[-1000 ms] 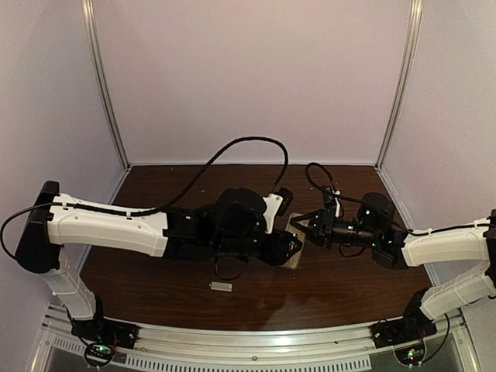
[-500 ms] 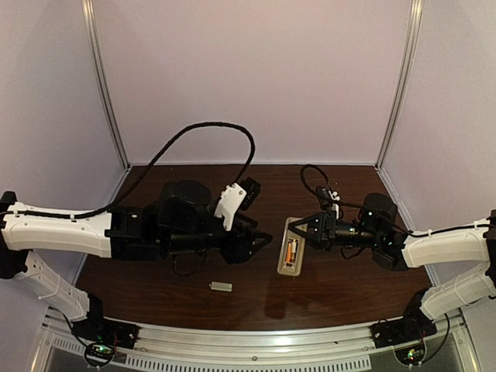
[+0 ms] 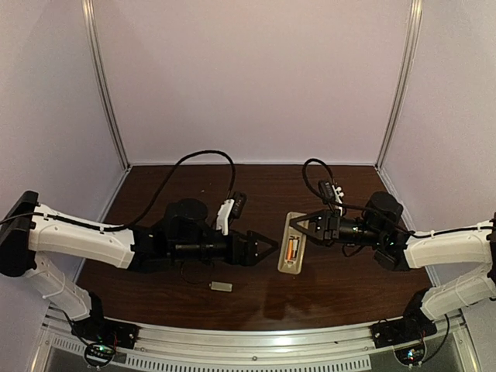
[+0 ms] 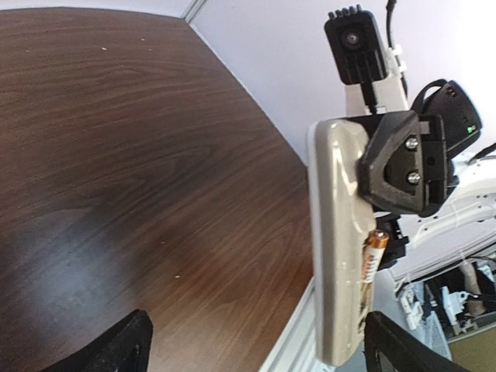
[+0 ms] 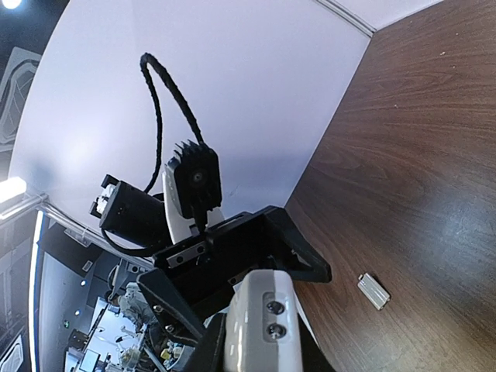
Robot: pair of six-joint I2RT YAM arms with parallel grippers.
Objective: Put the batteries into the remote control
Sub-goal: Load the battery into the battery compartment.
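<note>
R gripper [image 3: 301, 226] level, clamping remote [image 3: 287, 265]

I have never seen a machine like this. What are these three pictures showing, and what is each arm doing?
Two robot arms stand at a wooden table. One picture looks down from above; the other two come from a small camera on each wrist. The right gripper is shut on one end of the remote control, its back turned up, with the batteries in the bay. The left gripper is open and holds nothing. A small grey plate lies on the table.
</note>
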